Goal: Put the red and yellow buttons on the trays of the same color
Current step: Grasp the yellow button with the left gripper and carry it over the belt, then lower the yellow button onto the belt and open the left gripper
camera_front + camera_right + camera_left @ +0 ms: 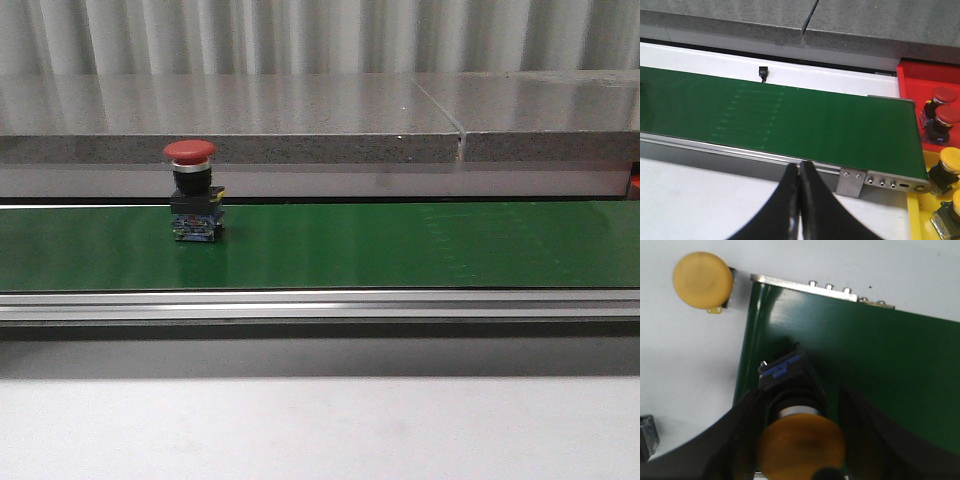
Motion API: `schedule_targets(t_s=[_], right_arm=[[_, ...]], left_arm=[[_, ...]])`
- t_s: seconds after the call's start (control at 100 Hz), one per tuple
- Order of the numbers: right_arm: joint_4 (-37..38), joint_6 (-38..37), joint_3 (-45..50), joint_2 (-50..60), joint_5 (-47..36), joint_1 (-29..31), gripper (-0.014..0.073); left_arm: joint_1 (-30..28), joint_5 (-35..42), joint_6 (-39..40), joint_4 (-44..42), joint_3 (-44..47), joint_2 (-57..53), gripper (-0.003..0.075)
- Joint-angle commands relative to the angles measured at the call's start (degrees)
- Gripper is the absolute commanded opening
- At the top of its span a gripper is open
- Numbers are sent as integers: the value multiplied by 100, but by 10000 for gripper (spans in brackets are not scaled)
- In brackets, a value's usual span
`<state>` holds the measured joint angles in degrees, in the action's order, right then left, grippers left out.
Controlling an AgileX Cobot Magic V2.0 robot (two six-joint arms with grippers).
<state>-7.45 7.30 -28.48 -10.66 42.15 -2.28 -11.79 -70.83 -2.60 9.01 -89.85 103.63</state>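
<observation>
**One red button alone on a long, open belt**

Most of the green conveyor belt (400, 245) lies bare in the front view; a red button (190, 190) stands on it toward the left end, upright, its long axis vertical with the mushroom cap on top and the contact block touching the belt. Open belt stretches to the button's right, and a grey stone ledge (300, 120) runs behind the belt's far edge.

Only the right wrist view shows the belt's right end, where a red tray (920, 75) holding two red buttons (942, 107) sits beside the end, with a yellow tray (920, 220) holding yellow buttons (950, 162) next to it. The right gripper (800, 172) hangs over the belt's near rail, its fingers pressed together on nothing.

Only the left wrist view shows the belt's left end. The left gripper (800, 412) is clamped on a yellow button (800, 440) over that end, its blue block pointing down at the belt. Another yellow button (703, 280) rests on the white table (685, 365) just off the belt's corner.
</observation>
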Motion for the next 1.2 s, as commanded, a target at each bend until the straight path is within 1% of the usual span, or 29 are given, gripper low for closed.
schedule_targets(t_s=[0.0,0.08,0.15,0.2,0.3,0.35,0.4,0.52,0.62,0.69,0.73,0.74,0.76,0.79,0.8,0.81,0.83,0.84,0.85,0.99,1.19], right_arm=[[-18,57,-135,-51,-413,-8,-17],[-18,57,-135,-51,-408,-8,-17],[-18,57,-135,-51,-408,-8,-17],[-18,57,-135,-51,-408,-8,-17],[-18,57,-135,-51,-408,-8,-17],[-18,57,-135,-51,-408,-8,-17],[-18,57,-135,-51,-408,-8,-17],[-18,57,-135,-51,-408,-8,-17],[-18,57,-135,-51,-408,-8,-17],[-18,57,-135,-51,-408,-8,-17],[-18,57,-135,-51,-408,-8,-17],[-18,57,-135,-51,-408,-8,-17],[-18,57,-135,-51,-408,-8,-17],[-18,57,-135,-51,-408,-8,-17],[-18,57,-135,-51,-408,-8,-17],[-18,57,-135,-51,-408,-8,-17],[-18,57,-135,-51,-408,-8,-17],[-18,57,-135,-51,-408,-8,-17],[-18,57,-135,-51,-408,-8,-17],[-18,57,-135,-51,-413,-8,-17],[-18,57,-135,-51,-413,-8,-17]], left_arm=[[94,-210,-9,-36,-30,-314,239],[86,-210,-9,-37,13,-314,239],[86,-210,-18,-37,13,-314,265],[86,-210,-18,-22,13,-314,320],[86,-210,-18,10,13,-314,492],[86,-199,-18,10,13,-314,542],[86,-138,-43,10,13,-314,554],[169,95,-318,45,13,-453,538],[343,380,-495,11,13,-718,487],[488,590,-512,-5,13,-948,395],[580,660,-581,-5,13,-1095,305],[596,677,-628,-5,13,-1121,271],[645,690,-696,-5,13,-1193,234],[707,726,-769,-5,18,-1288,139],[741,725,-770,-5,29,-1337,120],[758,725,-770,-5,28,-1361,81],[808,737,-770,-5,28,-1429,43],[839,737,-770,-5,28,-1454,6],[855,737,-770,-5,38,-1498,-12],[1210,792,-782,-5,32,-1865,-20],[1743,1199,-782,-5,294,-2396,-20]])
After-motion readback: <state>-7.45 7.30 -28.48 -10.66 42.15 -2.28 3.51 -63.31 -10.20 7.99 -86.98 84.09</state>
